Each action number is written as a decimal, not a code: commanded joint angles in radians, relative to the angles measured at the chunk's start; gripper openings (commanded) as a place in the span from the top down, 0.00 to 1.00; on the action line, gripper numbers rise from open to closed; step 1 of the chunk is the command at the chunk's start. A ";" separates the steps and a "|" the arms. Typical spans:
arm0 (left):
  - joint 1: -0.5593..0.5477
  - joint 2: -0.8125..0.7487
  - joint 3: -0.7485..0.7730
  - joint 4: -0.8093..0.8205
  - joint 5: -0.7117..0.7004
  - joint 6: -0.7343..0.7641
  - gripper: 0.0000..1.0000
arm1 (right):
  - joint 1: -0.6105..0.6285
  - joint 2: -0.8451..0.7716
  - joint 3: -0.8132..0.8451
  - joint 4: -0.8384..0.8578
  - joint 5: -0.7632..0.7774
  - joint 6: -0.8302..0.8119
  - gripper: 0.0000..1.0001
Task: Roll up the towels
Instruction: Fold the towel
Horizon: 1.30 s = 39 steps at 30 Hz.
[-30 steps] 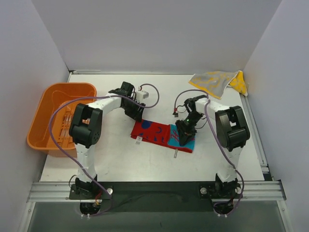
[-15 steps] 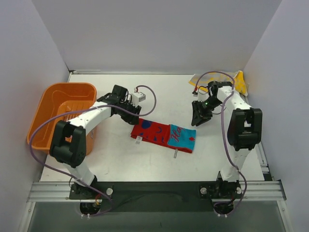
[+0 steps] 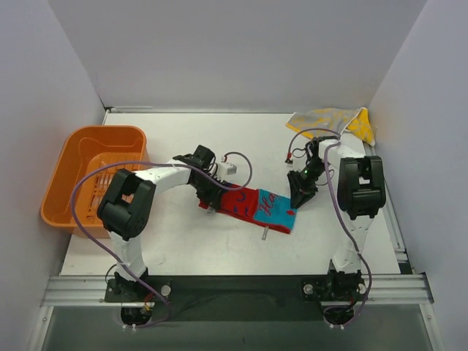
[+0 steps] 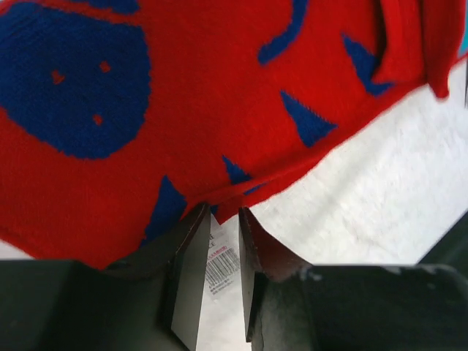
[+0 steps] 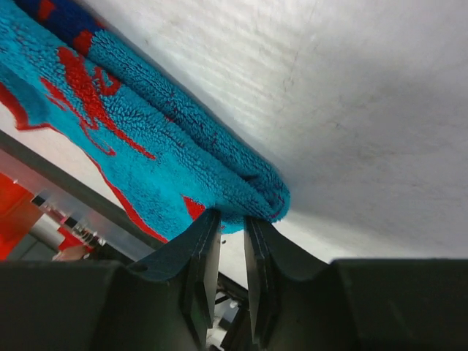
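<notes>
The widest open stretch of table (image 3: 183, 252) lies between the arm bases and the red and turquoise towel (image 3: 252, 206), and another bare band runs beyond the towel toward the back wall (image 3: 234, 58). The orange tub (image 3: 57, 179) blocks the left edge and the yellow towel (image 3: 329, 121) fills the far right corner. The left gripper (image 3: 212, 197) and right gripper (image 3: 297, 199) crowd the middle towel's two ends.

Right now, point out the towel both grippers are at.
The red-and-turquoise towel mid-table: left gripper at its red end, right gripper at its turquoise end. The yellow towel lies far right, untouched.
</notes>
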 commanded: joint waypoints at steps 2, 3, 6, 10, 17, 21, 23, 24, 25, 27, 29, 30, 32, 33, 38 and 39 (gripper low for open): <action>0.026 0.136 0.176 0.026 -0.068 0.000 0.68 | 0.035 -0.051 -0.080 -0.053 -0.039 0.004 0.80; 0.034 0.165 0.213 0.027 -0.082 0.017 0.69 | 0.049 -0.059 -0.097 -0.048 -0.065 0.016 0.80; 0.075 0.284 0.403 0.024 -0.093 0.038 0.69 | 0.116 -0.080 -0.146 -0.029 -0.116 0.038 0.78; 0.156 0.381 0.621 -0.003 -0.008 0.037 0.57 | 0.158 -0.115 -0.156 -0.034 -0.379 0.070 0.62; 0.206 0.152 0.461 0.073 0.188 0.124 0.30 | 0.071 -0.211 -0.138 -0.026 -0.447 0.061 0.60; 0.154 -0.060 0.235 0.103 0.165 0.257 0.27 | 0.051 -0.177 -0.063 0.023 -0.349 0.090 0.63; 0.129 -0.118 0.119 0.116 0.141 0.279 0.27 | 0.060 -0.125 -0.048 0.038 -0.308 0.102 0.65; 0.105 -0.164 0.086 0.130 0.136 0.284 0.27 | 0.061 -0.106 -0.043 0.044 -0.296 0.107 0.66; 0.097 -0.184 0.031 0.133 0.133 0.284 0.27 | 0.066 -0.074 -0.043 0.059 -0.289 0.109 0.67; 0.074 -0.232 -0.008 0.147 0.122 0.273 0.27 | 0.087 -0.048 -0.048 0.082 -0.271 0.110 0.69; 0.060 -0.260 -0.057 0.147 0.110 0.274 0.27 | 0.107 -0.017 -0.063 0.095 -0.257 0.115 0.72; 0.049 -0.290 -0.075 0.150 0.107 0.285 0.27 | 0.132 -0.005 -0.071 0.115 -0.248 0.124 0.73; 0.037 -0.326 -0.125 0.159 0.093 0.326 0.27 | 0.155 0.001 -0.107 0.130 -0.245 0.135 0.75; 0.029 -0.361 -0.143 0.161 0.090 0.348 0.27 | 0.181 0.003 -0.123 0.141 -0.245 0.139 0.75; -0.046 -0.453 -0.219 0.138 0.066 0.496 0.27 | 0.245 -0.036 -0.224 0.150 -0.353 0.196 0.75; -0.063 -0.479 -0.242 0.133 0.059 0.512 0.28 | 0.253 -0.060 -0.233 0.148 -0.381 0.207 0.75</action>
